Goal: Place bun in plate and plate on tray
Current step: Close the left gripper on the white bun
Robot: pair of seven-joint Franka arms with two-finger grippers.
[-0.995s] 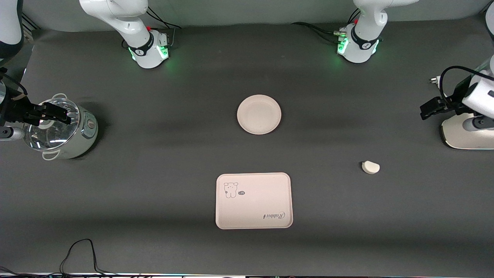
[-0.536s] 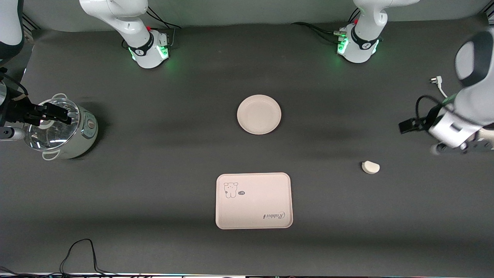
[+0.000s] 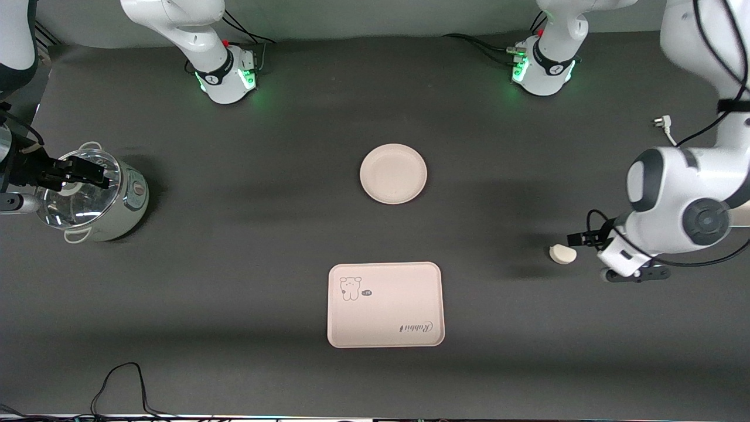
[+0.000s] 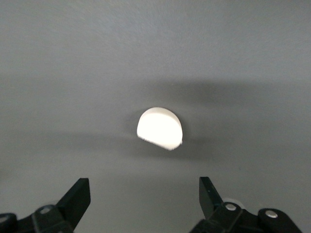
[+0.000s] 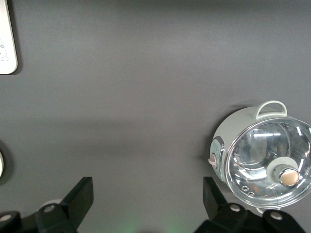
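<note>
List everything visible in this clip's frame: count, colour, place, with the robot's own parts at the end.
bun: one, off-white, on the table toward the left arm's end, apart from the plate and tray.
plate: one, cream-white, round, mid-table, empty, farther from the front camera than the tray.
tray: one, cream-white, rectangular, rabbit drawing and script, nearer the front camera, nothing on it.
pot: one, pale green with a glass lid, at the right arm's end.
cable: one, black, at the table edge nearest the front camera.
plug: one, white, at the left arm's end.
table: one, dark grey.
left gripper: one, black, open, above the bun, not touching it.
right gripper: one, black, open, over the pot; this arm waits.
</note>
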